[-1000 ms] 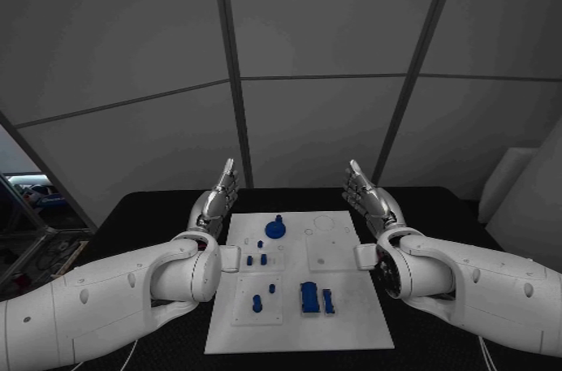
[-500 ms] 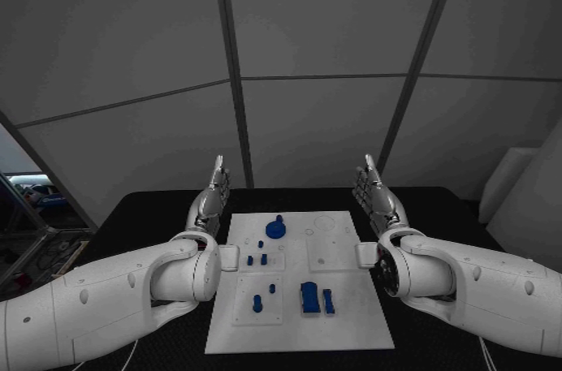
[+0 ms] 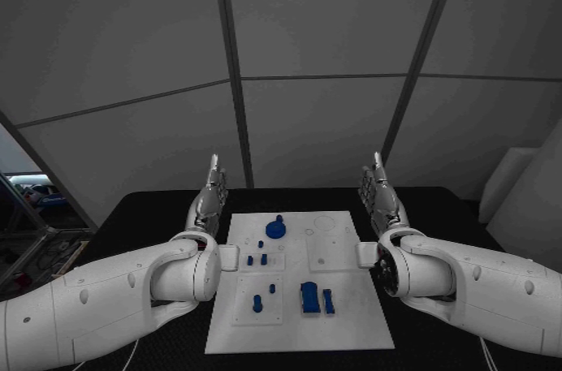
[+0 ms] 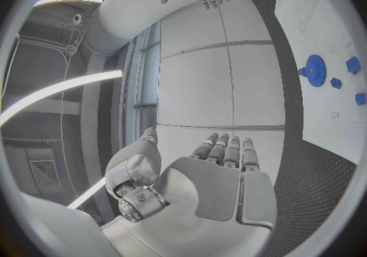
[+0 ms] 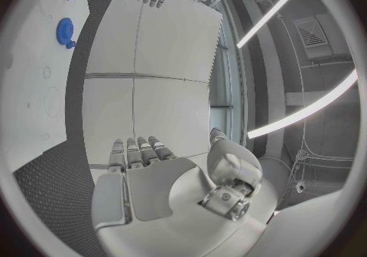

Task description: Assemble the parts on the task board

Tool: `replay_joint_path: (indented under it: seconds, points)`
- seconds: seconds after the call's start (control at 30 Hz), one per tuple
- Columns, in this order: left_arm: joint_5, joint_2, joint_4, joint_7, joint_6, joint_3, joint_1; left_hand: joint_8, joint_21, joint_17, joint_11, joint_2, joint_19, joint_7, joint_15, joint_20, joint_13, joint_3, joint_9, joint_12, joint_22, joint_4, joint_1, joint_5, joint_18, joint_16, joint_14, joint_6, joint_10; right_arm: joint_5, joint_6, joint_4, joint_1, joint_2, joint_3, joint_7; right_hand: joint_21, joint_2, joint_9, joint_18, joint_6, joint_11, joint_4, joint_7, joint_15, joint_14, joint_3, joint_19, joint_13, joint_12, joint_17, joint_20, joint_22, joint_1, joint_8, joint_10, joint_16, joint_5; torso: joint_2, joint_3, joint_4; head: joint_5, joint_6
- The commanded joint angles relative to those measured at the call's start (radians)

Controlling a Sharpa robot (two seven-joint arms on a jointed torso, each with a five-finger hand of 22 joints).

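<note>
Dim head view; bright ceiling strips; wrist views bend edges.

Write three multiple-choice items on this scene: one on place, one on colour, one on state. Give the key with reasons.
1. Where does the round gear-like part lie?
A. far end of the task board
B. near end
C. off the board
2. What colour are the parts?
A. red
B. blue
C. green
3. What does the left hand hold?
A. a peg
B. the board
C. nothing

Key: 1 A, it lies at the board's far end, between the two hands. 2 B, every piece is blue. 3 C, like the right hand, its fingers are straight and empty.
</note>
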Motion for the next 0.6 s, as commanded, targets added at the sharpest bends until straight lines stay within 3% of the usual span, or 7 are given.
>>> replay_joint_path:
  seconds: [0.03,0.1,0.13,0.6]
  points:
    - [-0.014,0.0,0.002,0.021,-0.004,0.001,0.002,-0.005,-0.006,-0.002,0.0,0.001,-0.009,0.0,0.0,-0.004,-0.001,-0.001,-0.001,-0.006,-0.002,-0.007,-0.041,-0.003,-0.059,-0.007,-0.033,-0.06,-0.06,-0.001,-0.006,0.002,0.002,0.0,0.0,0.015,-0.006,-0.001,-0.001,-0.007,-0.012,0.0,-0.007,0.0,0.0,-0.013,0.0,-0.005,-0.001,-0.003,-0.001,0.0,-0.001,-0.083,-0.004,-0.018,-0.005,-0.005,0.0,0.0,-0.0001,0.0,0.0]
    - [-0.014,0.0,0.002,0.021,-0.004,0.001,0.002,-0.005,-0.006,-0.002,0.0,0.001,-0.009,0.0,0.0,-0.004,-0.001,-0.001,-0.001,-0.006,-0.002,-0.007,-0.054,-0.003,-0.059,-0.007,-0.033,-0.06,-0.06,-0.001,-0.006,0.002,0.002,0.0,0.0,0.015,-0.006,-0.001,-0.001,-0.007,-0.012,0.0,-0.007,0.0,0.0,-0.013,0.0,-0.005,-0.001,-0.003,-0.001,0.0,-0.001,-0.083,-0.004,-0.018,-0.005,-0.005,0.0,0.0,-0.0001,0.0,0.0]
    - [-0.014,0.0,0.002,0.021,-0.004,0.001,0.002,-0.005,-0.006,-0.002,0.0,0.001,-0.009,0.0,0.0,-0.004,-0.001,-0.001,-0.001,-0.006,-0.002,-0.007,-0.127,-0.003,-0.059,-0.007,-0.033,-0.06,-0.06,-0.001,-0.006,0.002,0.002,0.0,0.0,0.015,-0.006,-0.001,-0.001,-0.007,-0.012,0.0,-0.007,0.0,0.0,-0.013,0.0,-0.005,-0.001,-0.003,-0.001,0.0,-0.001,-0.083,-0.004,-0.018,-0.005,-0.005,0.0,0.0,-0.0001,0.0,0.0]
    - [-0.014,0.0,0.002,0.021,-0.004,0.001,0.002,-0.005,-0.006,-0.002,0.0,0.001,-0.009,0.0,0.0,-0.004,-0.001,-0.001,-0.001,-0.006,-0.002,-0.007,-0.127,-0.003,-0.059,-0.007,-0.033,-0.06,-0.06,-0.001,-0.006,0.002,0.002,0.0,0.0,0.015,-0.006,-0.001,-0.001,-0.007,-0.012,0.0,-0.007,0.0,0.0,-0.013,0.0,-0.005,-0.001,-0.003,-0.001,0.0,-0.001,-0.083,-0.004,-0.018,-0.005,-0.005,0.0,0.0,-0.0001,0.0,0.0]
